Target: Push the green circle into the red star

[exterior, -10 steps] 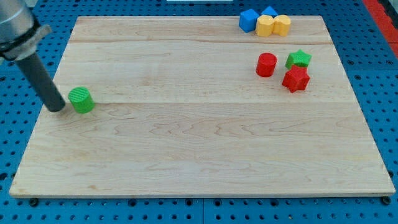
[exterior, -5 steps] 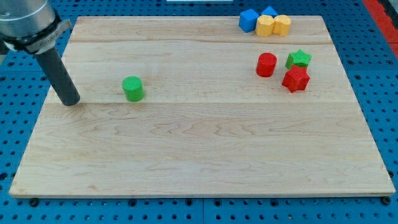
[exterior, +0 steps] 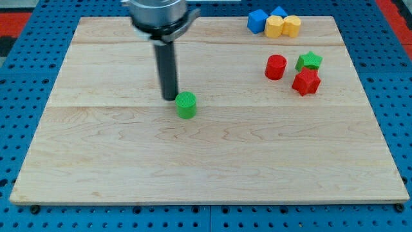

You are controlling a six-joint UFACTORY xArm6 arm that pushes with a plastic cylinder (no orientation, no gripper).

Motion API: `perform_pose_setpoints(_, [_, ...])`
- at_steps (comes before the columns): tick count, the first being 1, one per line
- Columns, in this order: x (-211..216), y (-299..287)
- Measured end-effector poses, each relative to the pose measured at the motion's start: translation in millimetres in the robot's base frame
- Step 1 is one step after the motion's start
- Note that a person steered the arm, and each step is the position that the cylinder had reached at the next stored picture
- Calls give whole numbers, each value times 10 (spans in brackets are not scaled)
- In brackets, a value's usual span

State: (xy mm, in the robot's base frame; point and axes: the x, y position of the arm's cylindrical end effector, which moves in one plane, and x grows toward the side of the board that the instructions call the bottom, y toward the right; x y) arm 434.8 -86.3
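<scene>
The green circle [exterior: 186, 104] is a short green cylinder near the middle of the wooden board [exterior: 206, 161]. My tip [exterior: 168, 97] rests on the board just to its upper left, close to it or touching. The red star [exterior: 306, 82] lies far off at the view's right, with a green star [exterior: 309, 61] just above it and a red cylinder [exterior: 275, 67] to its upper left.
Two blue blocks [exterior: 258, 20] [exterior: 278, 12] and two yellow blocks [exterior: 275, 27] [exterior: 291, 26] cluster at the board's top right edge. A blue pegboard [exterior: 19, 129] surrounds the board.
The green circle has slid rightward from the board's left side to near its middle. My tip has followed it to the right and now sits at its upper left.
</scene>
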Motion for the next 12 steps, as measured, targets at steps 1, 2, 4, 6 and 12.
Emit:
perform_pose_setpoints(1, [300,-55])
perform_pose_setpoints(2, [339,309])
perform_pose_setpoints(4, [64,1552])
perform_pose_setpoints(6, [357,354])
perform_pose_setpoints(12, [-372,1918])
